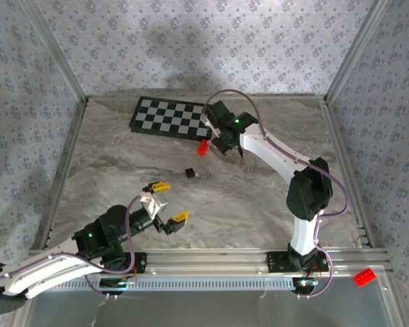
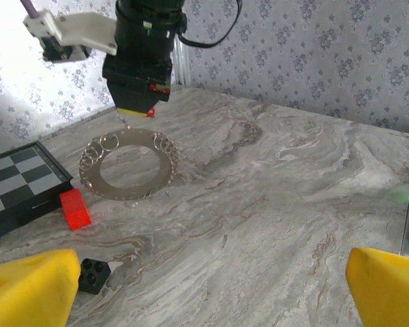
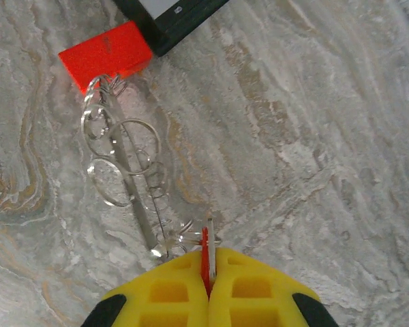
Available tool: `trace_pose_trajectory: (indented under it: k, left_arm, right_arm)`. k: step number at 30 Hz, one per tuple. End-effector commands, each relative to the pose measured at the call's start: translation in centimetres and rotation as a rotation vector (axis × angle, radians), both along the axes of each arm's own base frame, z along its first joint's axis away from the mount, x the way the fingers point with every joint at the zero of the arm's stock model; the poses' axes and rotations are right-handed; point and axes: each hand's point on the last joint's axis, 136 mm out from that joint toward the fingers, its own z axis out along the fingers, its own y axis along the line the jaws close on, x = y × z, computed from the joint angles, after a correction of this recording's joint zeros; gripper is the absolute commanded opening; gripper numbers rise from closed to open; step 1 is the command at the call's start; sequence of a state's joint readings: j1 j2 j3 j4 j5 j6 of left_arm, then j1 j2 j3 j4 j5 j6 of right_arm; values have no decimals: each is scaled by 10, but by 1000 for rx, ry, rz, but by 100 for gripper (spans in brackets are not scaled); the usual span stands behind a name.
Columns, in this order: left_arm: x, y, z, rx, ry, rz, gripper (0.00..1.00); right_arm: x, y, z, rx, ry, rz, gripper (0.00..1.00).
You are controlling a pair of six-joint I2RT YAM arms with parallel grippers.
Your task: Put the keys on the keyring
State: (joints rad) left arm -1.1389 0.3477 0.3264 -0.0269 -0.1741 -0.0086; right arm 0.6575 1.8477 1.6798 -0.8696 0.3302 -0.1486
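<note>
Your right pincer (image 1: 226,146) holds the key (image 3: 205,246) at the keyring (image 2: 133,193), and your left pincer (image 1: 169,201) is wide open.
Nearest you, your left pincer hangs high over the worktop (image 1: 245,197) with its yellow fingers (image 2: 28,289) spread far apart and nothing in them. A little further out sits a tiny black cube (image 1: 189,173). Past it, your right pincer is squeezed tight on the little red key, which stands on its thin edge. The key is right at the near rim of the silvery keyring, but you cannot tell if it is hooked on. A red block (image 1: 202,148) lies just beside the keyring. A checkerboard (image 1: 170,117) lies farthest back.
</note>
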Motion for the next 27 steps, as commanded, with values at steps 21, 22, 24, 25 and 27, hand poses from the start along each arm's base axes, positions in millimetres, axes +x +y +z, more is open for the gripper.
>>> trace_pose_trajectory:
  k: [21, 22, 24, 25, 27]
  left_arm:
    - [1, 9, 32, -80, -42, 27, 99]
    - [1, 10, 32, -83, -43, 28, 99]
    - [1, 10, 32, -83, -45, 29, 99]
    - [1, 10, 33, -84, -47, 28, 100]
    - [1, 10, 31, -81, -47, 26, 99]
  right_arm:
    - [-112, 19, -72, 177, 206, -66, 0]
    - [-117, 19, -77, 179, 214, -71, 0]
    - [-129, 14, -90, 165, 239, -85, 0]
    - [-134, 14, -94, 163, 247, -89, 0]
    - [-142, 11, -101, 155, 259, -102, 0]
